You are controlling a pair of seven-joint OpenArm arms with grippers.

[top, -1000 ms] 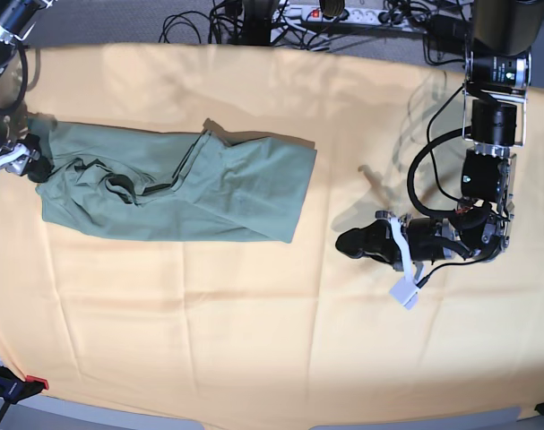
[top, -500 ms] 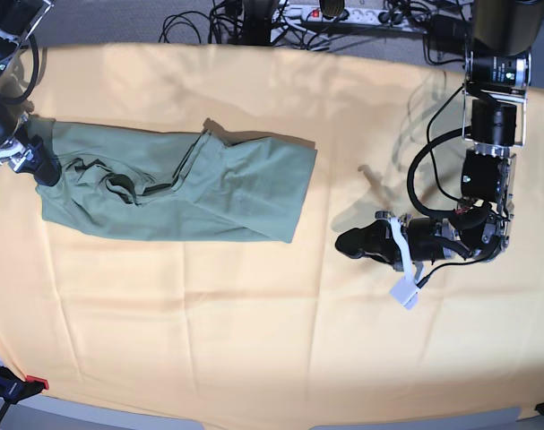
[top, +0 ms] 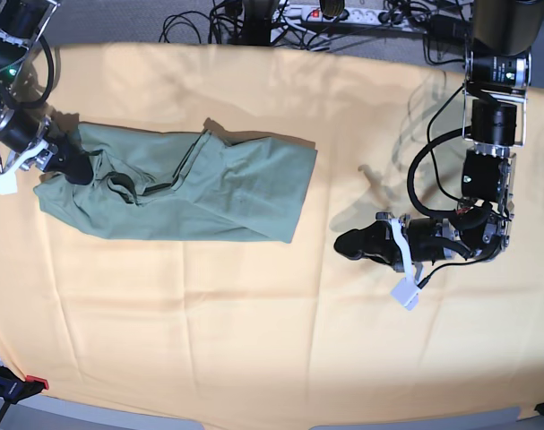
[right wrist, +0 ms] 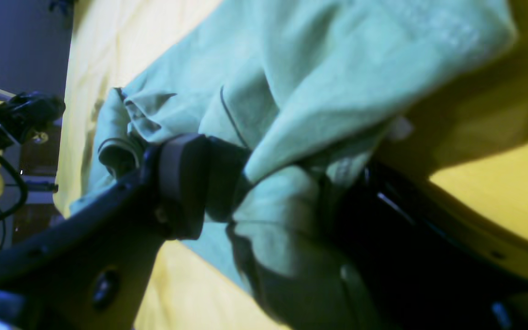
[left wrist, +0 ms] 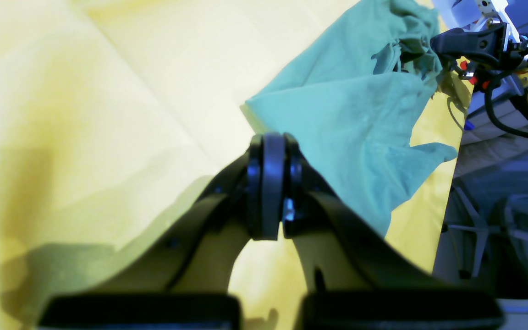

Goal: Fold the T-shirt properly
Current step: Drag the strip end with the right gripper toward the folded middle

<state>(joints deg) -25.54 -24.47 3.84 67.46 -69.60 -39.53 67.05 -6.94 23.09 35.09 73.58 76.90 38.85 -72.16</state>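
Note:
The sage-green T-shirt (top: 218, 193) lies lengthwise on the yellow-orange cloth (top: 254, 313), left of the middle. My right gripper (top: 74, 167) is at the shirt's left end, closing on a bunched fold of it. In the right wrist view the fabric (right wrist: 291, 82) is between the two black fingers (right wrist: 181, 183). My left gripper (top: 343, 242) is shut and empty, held well above the cloth right of the shirt's right edge. In the left wrist view its closed gripper (left wrist: 268, 192) points toward the shirt (left wrist: 351, 114) without touching it.
Cables and a power strip (top: 334, 13) run along the table's far edge. A red clamp (top: 34, 383) sits at the front left corner. The right arm (left wrist: 475, 41) shows beyond the shirt in the left wrist view.
My right gripper has moved right and slightly down at the shirt's left end. The left arm has not moved.

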